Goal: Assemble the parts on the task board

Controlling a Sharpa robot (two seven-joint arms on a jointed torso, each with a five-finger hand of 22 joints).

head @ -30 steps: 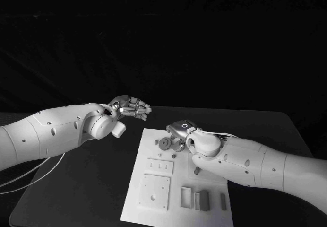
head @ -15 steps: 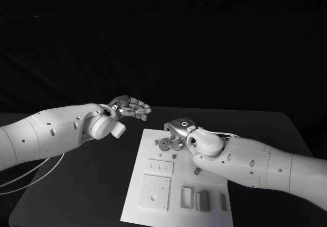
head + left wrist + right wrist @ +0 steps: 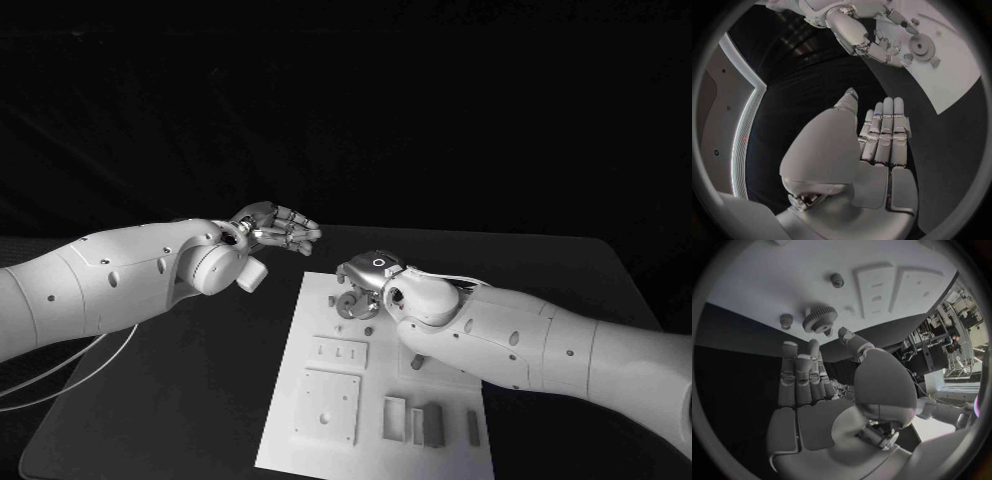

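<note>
My right hand (image 3: 817, 390) has its fingers (image 3: 798, 375) partly curled, half open, holding nothing, reaching toward a toothed gear (image 3: 820, 318) at the far end of the task board (image 3: 325, 440), likely lining up to grasp it. My left hand (image 3: 274, 230) hangs over the bare counter (image 3: 188, 400) left of the board, fingers loosely extended and empty, probably keeping clear. The board is a white plate carrying grey parts: gears and pegs far, rectangular blocks (image 3: 411, 420) near.
</note>
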